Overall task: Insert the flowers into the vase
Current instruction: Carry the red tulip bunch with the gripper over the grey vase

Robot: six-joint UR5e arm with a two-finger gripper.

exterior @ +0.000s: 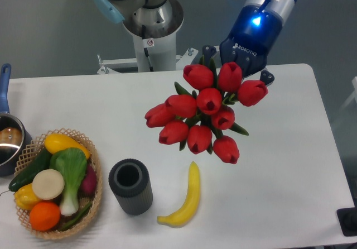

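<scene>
The flowers (203,112), a bunch of red tulip buds with green leaves, hang in the air over the middle of the white table. My gripper (237,65) holds them from behind at the upper right; its fingers are hidden by the buds, shut on the stems as far as I can see. The vase (130,186), a dark grey ribbed cylinder with its round mouth up, stands near the front of the table, well down and left of the bunch.
A yellow banana (187,197) lies just right of the vase. A wicker basket (95,165) of vegetables and fruit sits at the front left. A metal pot (8,143) with a blue handle is at the left edge. The robot base (150,20) stands behind.
</scene>
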